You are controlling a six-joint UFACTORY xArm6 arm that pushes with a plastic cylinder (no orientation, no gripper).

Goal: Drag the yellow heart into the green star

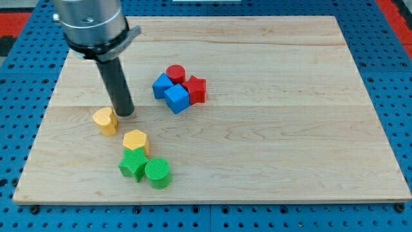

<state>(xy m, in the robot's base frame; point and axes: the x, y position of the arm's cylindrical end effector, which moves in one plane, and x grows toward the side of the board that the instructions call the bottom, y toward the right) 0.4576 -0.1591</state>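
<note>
The yellow heart (105, 120) lies on the wooden board at the view's left. The green star (133, 164) lies lower and to the right of it, touching a green cylinder (158, 173) on its right and a yellow hexagon (136, 140) just above it. My tip (125, 113) rests on the board just right of the yellow heart's upper edge, close to it or touching it. The dark rod rises from there to the arm's grey end at the view's top left.
A cluster near the board's middle holds a blue cube, a blue triangle, a red cylinder (175, 73) and a red star (196, 88). The wooden board (290, 129) lies on a blue perforated surface.
</note>
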